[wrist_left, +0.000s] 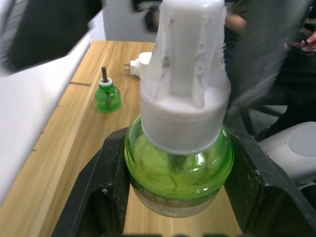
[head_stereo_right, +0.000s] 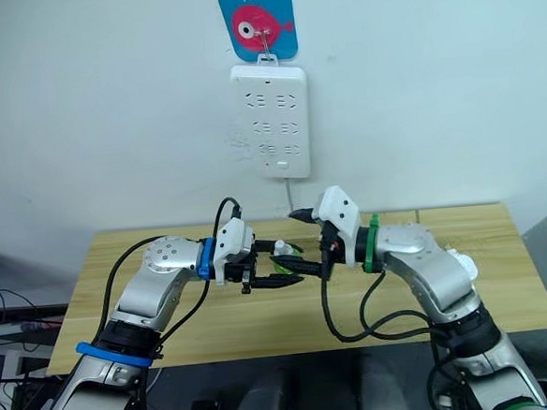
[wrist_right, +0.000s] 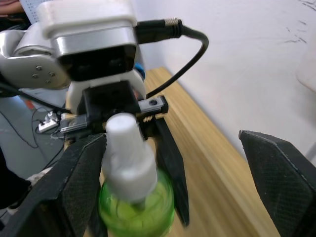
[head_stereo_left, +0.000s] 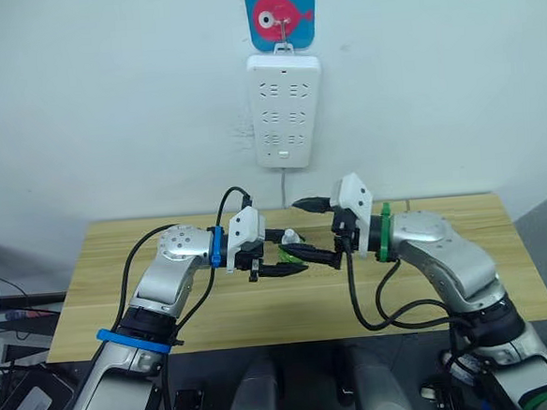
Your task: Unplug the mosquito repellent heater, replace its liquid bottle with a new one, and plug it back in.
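My left gripper (head_stereo_left: 275,258) is shut on a green liquid bottle (wrist_left: 178,168) with a tall white cap (wrist_left: 190,59), held above the table's middle. My right gripper (wrist_right: 182,187) faces it, open, with the cap (wrist_right: 126,148) between its fingers and close to one finger (wrist_right: 81,182). On the wooden table beyond lies the white mosquito repellent heater (wrist_left: 141,61), unplugged and on its side with its prongs showing. A second small green bottle (wrist_left: 108,95) with a bare brown wick stands beside it.
A white power strip (head_stereo_left: 287,110) hangs on the wall behind the table from a blue fish hook (head_stereo_left: 281,14), its sockets free. The wooden table (head_stereo_left: 121,300) stretches to both sides of the arms. Black cables loop off both wrists.
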Motion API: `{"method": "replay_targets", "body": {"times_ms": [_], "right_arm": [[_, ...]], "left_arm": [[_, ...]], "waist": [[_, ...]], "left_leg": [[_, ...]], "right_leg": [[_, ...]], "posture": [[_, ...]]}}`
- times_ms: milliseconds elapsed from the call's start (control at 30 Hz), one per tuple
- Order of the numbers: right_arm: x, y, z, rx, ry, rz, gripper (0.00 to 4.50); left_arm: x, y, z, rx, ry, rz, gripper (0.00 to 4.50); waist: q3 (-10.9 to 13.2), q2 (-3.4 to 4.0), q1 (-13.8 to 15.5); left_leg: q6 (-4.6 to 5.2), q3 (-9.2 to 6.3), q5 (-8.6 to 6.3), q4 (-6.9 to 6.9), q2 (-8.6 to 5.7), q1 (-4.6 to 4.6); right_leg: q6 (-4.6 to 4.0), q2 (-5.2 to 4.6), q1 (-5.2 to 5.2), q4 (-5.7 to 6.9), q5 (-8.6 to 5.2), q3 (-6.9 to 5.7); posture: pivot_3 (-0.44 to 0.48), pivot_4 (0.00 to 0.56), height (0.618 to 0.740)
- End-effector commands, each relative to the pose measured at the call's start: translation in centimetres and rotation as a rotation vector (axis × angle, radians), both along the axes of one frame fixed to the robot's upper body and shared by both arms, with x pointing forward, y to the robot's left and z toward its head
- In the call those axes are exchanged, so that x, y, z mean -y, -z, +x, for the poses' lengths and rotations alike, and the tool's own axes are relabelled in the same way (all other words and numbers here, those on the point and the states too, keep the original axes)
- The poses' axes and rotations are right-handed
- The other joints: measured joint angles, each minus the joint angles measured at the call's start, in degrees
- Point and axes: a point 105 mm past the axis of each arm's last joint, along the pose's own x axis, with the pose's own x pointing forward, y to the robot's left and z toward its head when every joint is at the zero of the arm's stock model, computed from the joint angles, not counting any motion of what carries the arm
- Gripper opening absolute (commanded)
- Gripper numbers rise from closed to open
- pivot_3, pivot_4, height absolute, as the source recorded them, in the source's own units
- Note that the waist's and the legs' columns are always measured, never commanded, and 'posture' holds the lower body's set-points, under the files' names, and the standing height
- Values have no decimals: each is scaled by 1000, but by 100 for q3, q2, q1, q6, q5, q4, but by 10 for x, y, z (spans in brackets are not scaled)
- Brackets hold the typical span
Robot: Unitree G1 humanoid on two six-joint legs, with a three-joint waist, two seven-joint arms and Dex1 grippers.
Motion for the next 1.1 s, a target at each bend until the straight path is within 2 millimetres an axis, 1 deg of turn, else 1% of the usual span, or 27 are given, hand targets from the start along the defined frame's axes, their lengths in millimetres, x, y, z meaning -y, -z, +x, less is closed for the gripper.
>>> {"method": "replay_targets", "body": {"times_ms": [33, 100, 367, 500, 567, 667, 933, 1033, 1100], "right_arm": [[5, -5, 5, 65, 37, -9, 4470], [10, -6, 4, 66, 41, -15, 4470], [48, -14, -9, 25, 41, -45, 4470], [56, -15, -12, -4, 24, -54, 4470], [51, -19, -17, -39, -15, -22, 4470], [34, -25, -25, -77, -71, 32, 4470], [-4, -36, -29, -89, -95, 120, 4470], [-9, -36, -24, -67, -69, 113, 4470], [-10, -32, -16, -34, -28, 91, 4470]], "left_arm": [[5, -7, -3, 44, 29, -17, 2259], [5, -7, -2, 44, 28, -17, 2259], [0, -6, -1, 43, 18, -8, 2259], [-2, -6, 0, 42, 16, -3, 2259], [-2, -6, 1, 42, 16, -2, 2259], [-2, -7, 2, 44, 18, -1, 2259], [0, -7, 3, 45, 23, -1, 2259], [1, -8, 2, 45, 23, -4, 2259], [2, -8, 2, 46, 24, -7, 2259]], "waist": [[0, 0, 9], [0, 0, 7], [0, 0, 7], [0, 0, -7], [0, 0, -21], [0, 0, -22], [0, 0, -18], [0, 0, -17], [0, 0, -18]], "left_leg": [[0, -1, 0, 0, -1, -1], [0, 0, 0, 0, -2, -2], [0, 4, 0, 0, -2, 0], [1, 3, 0, 0, 2, 0], [1, 7, -1, -1, 7, 1], [2, 6, -1, -1, 10, 2], [1, 1, -1, 0, 5, 1], [1, 0, 0, 0, 3, 0], [1, 0, 0, 0, 2, 0]], "right_leg": [[0, 0, 0, -1, 0, -1], [0, 0, 0, -2, 0, 0], [0, -1, 1, 0, 0, 1], [0, -1, 1, 0, 0, 2], [0, -1, 0, 0, 0, 2], [0, 0, 0, 3, 0, 2], [0, -1, 0, 1, 0, 1], [0, -1, 0, 1, 0, 1], [0, -1, 0, 1, 0, 1]], "posture": [[68, 210, 740], [68, 209, 740], [59, 213, 740], [52, 218, 740], [50, 219, 740], [49, 222, 740], [55, 228, 740], [58, 229, 740], [58, 229, 740]]}}
